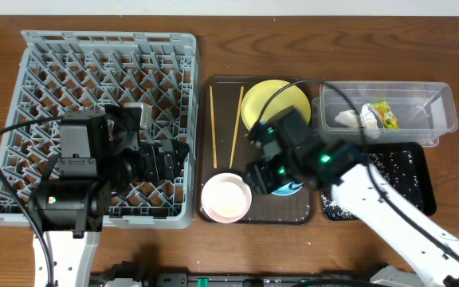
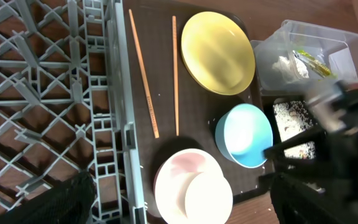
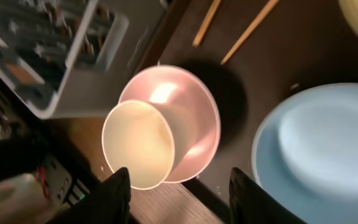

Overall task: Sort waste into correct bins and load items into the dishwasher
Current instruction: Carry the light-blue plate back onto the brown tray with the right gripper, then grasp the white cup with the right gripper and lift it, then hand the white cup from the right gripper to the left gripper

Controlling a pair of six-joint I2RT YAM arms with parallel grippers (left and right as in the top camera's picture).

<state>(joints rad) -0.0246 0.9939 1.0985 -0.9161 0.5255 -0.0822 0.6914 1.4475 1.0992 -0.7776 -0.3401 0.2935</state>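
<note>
My right gripper (image 3: pixel 182 199) hangs open and empty just to the right of the pinkish-white bowl (image 3: pixel 194 118), with the white cup (image 3: pixel 138 143) tilted inside that bowl. To the right is the light-blue bowl (image 3: pixel 322 149), mostly hidden under the right gripper (image 1: pixel 273 171) in the overhead view. The yellow plate (image 1: pixel 273 104) and two chopsticks (image 1: pixel 212 127) lie behind. My left gripper (image 1: pixel 162 159) is wide open over the right edge of the grey dishwasher rack (image 1: pixel 70 72). The clear bin (image 1: pixel 421 100) holds a tissue (image 1: pixel 353 119) and a wrapper (image 1: pixel 385 114). The black bin (image 1: pixel 421 191) holds rice crumbs (image 1: pixel 389 163).
The dishes and chopsticks rest on a dark brown serving tray (image 1: pixel 223 119) between the rack and the two bins. The right arm (image 1: pixel 389 207) reaches in from the lower right, across the black bin's front corner. The table's front edge runs just below the tray.
</note>
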